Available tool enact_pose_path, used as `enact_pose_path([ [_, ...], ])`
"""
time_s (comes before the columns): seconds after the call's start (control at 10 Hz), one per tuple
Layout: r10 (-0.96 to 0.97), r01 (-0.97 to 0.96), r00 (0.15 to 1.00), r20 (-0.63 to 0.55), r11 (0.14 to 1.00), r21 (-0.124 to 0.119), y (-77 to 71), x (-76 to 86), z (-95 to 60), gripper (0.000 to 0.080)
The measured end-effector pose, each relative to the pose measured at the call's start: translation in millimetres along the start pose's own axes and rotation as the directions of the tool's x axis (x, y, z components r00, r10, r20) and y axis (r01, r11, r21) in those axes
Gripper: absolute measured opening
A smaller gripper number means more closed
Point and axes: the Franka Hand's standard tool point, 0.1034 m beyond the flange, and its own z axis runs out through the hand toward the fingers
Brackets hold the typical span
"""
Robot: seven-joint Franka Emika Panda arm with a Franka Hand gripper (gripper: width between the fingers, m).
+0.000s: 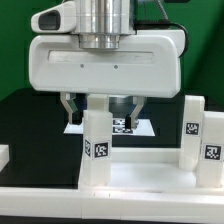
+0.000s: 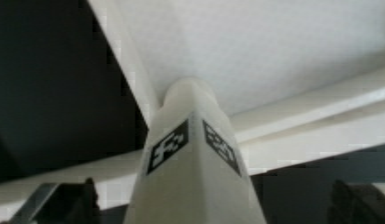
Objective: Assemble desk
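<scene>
Spread wide, the hand hangs over an upright tagged leg, its fingers on either side and seemingly clear of it. That leg stands in a corner of the white desk panel, apparently seated in its socket. Beyond, three more legs stand upright, and the marker board lies on the dark counter.

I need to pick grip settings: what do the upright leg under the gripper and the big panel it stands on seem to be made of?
The leg looks like matte white plastic: uniform colour, square section, rounded edges, with black-and-white tags that look stuck on. The panel looks like the same white plastic, smooth with a raised rim and soft sheen. Painted wood cannot be ruled out.
</scene>
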Motion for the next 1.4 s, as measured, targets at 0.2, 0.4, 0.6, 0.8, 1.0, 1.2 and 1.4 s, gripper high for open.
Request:
enact_pose_path([
  [0.2,-0.171,0.171,0.985,0.005,0.985,-0.002,0.4,-0.1,-0.1,0.0649],
  [0.4,-0.3,0.3,0.954,0.009,0.954,-0.007,1.1,0.1,-0.3,0.0649],
  [0.6,-0.432,0.432,0.902,0.015,0.902,-0.018,2.2,0.3,-0.3,0.0649],
  [0.8,-0.542,0.543,0.84,0.022,0.84,-0.024,5.8,0.8,-0.4,0.0649],
  [1.0,-0.571,0.572,0.82,0.024,0.82,-0.024,7.8,0.9,-0.3,0.0639],
  [1.2,-0.556,0.556,0.831,0.023,0.831,-0.024,7.9,0.8,-0.1,0.0471],
  [1.4,-0.537,0.537,0.843,0.023,0.843,-0.024,7.8,0.7,-0.1,0.029],
])
